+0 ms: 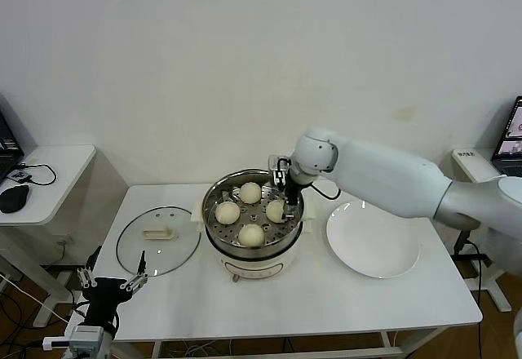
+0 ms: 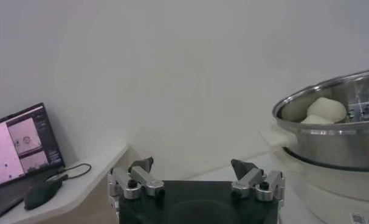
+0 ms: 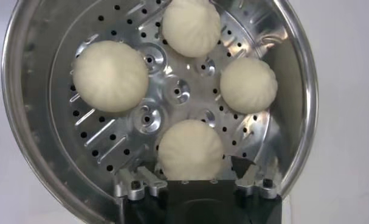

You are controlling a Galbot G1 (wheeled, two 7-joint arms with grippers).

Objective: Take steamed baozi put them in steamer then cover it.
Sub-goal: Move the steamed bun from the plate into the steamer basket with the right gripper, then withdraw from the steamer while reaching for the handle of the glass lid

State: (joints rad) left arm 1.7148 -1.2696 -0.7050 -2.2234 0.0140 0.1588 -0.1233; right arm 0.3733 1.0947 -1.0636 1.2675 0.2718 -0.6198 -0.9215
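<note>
The steamer [image 1: 214, 200] stands mid-table on its cream base, with several cream-white baozi on its perforated tray [image 3: 175, 91]. My right gripper [image 1: 285, 200] reaches in over the rim at the pot's right side. In the right wrist view the right gripper [image 3: 191, 172] is open, its fingers standing a little clear on either side of one baozi [image 3: 190, 149] that rests on the tray. My left gripper [image 1: 110, 281] hangs parked off the table's front left corner. It is open and holds nothing [image 2: 193, 167]; from there the steamer [image 2: 336, 143] and a baozi [image 2: 327, 109] show to one side.
The round glass lid [image 1: 158, 239] with a cream handle lies flat on the table left of the steamer. A bare white plate [image 1: 373, 241] lies to the right. A side table on the left carries a laptop [image 2: 20, 143] and a mouse [image 2: 41, 192].
</note>
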